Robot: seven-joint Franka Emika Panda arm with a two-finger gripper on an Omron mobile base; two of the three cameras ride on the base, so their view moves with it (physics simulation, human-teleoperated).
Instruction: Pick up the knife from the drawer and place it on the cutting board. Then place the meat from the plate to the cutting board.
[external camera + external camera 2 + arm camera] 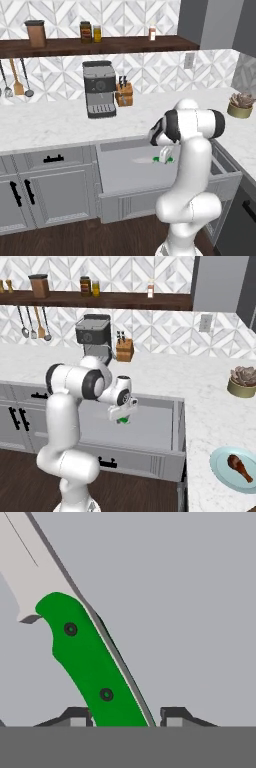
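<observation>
Gripper (125,714) down in drawer (125,175), fingertips (77,716) clamped on green handle of knife (90,667); blade slants off to the upper left, away from fingers

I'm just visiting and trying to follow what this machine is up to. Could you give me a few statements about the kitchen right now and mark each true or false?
1. The wide grey drawer stands pulled open. True.
2. The two-finger gripper has its fingers on either side of the green-handled knife, down in the drawer. True.
3. The reddish-brown piece of meat already lies on a wooden board. False: it lies on the round pale blue-green plate on the counter.
4. The wooden knife block stands inside the drawer. False: it stands on the counter beside the coffee machine.
5. Jars sit on the dark wooden shelf. True.
</observation>
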